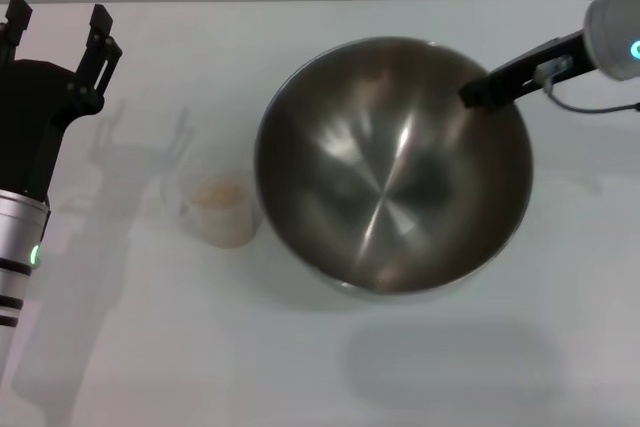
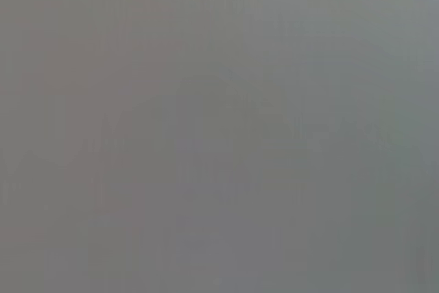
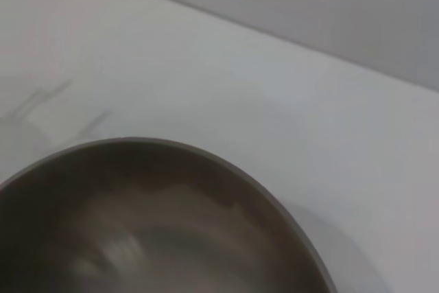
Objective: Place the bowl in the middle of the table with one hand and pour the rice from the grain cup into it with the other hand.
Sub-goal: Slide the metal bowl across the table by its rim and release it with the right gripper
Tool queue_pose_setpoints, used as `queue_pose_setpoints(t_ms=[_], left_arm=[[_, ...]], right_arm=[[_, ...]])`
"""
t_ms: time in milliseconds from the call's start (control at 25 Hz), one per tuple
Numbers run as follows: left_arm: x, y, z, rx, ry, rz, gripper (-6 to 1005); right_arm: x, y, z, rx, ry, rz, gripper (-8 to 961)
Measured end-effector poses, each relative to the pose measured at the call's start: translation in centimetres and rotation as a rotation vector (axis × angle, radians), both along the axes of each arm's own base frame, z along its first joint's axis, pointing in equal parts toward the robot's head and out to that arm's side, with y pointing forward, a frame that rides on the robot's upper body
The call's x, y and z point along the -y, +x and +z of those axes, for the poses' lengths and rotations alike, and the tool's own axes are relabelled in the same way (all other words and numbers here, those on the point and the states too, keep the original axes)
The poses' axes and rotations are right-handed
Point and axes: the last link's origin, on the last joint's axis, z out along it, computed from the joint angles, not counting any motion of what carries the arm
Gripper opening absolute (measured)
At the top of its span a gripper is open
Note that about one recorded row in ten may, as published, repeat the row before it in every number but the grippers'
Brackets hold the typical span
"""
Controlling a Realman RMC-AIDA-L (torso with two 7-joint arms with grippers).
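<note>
Desk (image 1: 420,367), white, seen from the head view. Far left: left gripper (image 1: 58,32), fingers spread open, holding nothing, well apart from the grain cup (image 1: 222,209). The cup stands upright holding rice (image 1: 219,193), just beside the bowl (image 1: 390,162). Far-right rim: right gripper (image 1: 482,90), fingers clamped on the bowl's edge.

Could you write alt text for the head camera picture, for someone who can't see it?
A large steel bowl sits mid-table, the right tool gripping its far right rim. A small grain cup of rice stands just left of it; the left tool hangs open at the far left.
</note>
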Motion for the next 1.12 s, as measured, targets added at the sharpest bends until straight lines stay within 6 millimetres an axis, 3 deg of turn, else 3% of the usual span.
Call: queue_pose_setpoints(t_ms=[360, 1120], left_arm=[[0.0, -0.1, 0.1, -0.003, 0.002, 0.000, 796], [0.2, -0.2, -0.1, 0.000, -0.001, 0.005, 789]], right_arm=[[-0.3, 1.4, -2.0, -0.005, -0.053, -0.053, 10], [-0.4, 2.0, -3.3, 0.000, -0.102, -0.088, 39]])
